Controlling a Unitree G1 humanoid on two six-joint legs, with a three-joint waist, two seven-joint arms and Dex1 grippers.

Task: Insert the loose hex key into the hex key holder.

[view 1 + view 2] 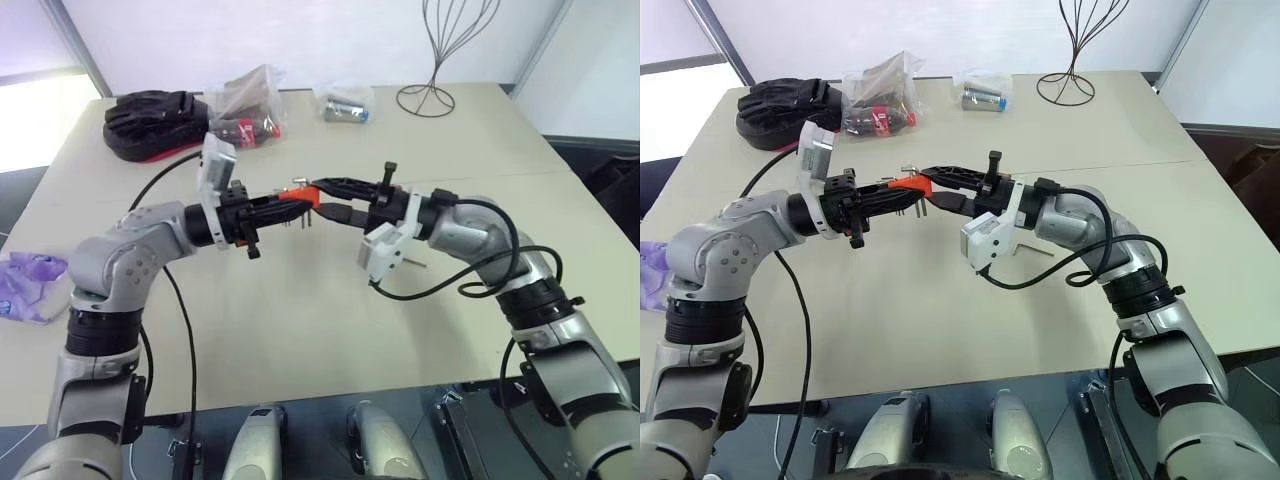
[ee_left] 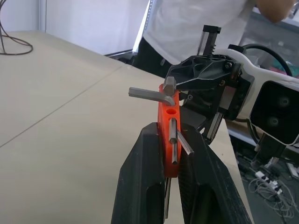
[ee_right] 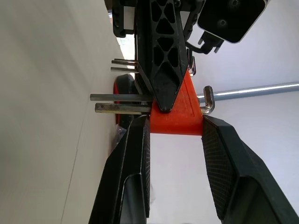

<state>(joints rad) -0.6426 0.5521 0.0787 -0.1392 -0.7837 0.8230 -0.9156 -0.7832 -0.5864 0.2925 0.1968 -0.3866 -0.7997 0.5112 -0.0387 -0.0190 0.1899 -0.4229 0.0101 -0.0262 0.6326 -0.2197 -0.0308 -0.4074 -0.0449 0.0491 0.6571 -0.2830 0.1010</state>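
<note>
Trouble could come from both my grippers pinching the hex key holder (image 2: 168,140): left gripper (image 1: 285,203) clamped, right gripper (image 3: 175,135) astride; opposing pulls could twist it free.

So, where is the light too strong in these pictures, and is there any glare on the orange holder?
Left eye view: the area beyond the table on its left side is washed out white, while the tabletop itself is evenly lit. Left wrist view: the hex key holder is evenly lit, without glare.
</note>
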